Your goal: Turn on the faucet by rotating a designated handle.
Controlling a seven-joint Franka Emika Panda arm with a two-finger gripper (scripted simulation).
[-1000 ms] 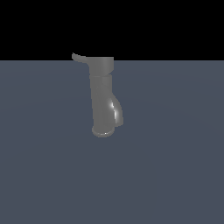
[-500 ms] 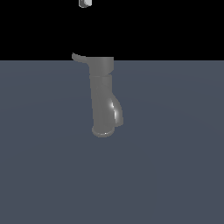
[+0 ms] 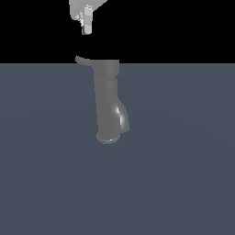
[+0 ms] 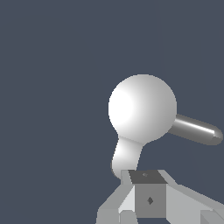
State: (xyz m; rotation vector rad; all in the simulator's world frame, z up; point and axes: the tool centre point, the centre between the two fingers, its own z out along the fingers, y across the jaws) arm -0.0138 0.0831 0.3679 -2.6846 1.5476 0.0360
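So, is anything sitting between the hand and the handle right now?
No. In the exterior view the hand hangs above the handle with only bare black background between them; they are apart, not touching.

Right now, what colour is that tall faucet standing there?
The faucet is dull metallic grey, with a shiny highlight on its spout. The exterior view shows it best.

hand (image 3: 85, 23) cut off by top edge; jaw gap unclear

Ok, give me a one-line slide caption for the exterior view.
Panda gripper above the faucet, over the handle projecting toward the exterior view's left, not yet touching it.
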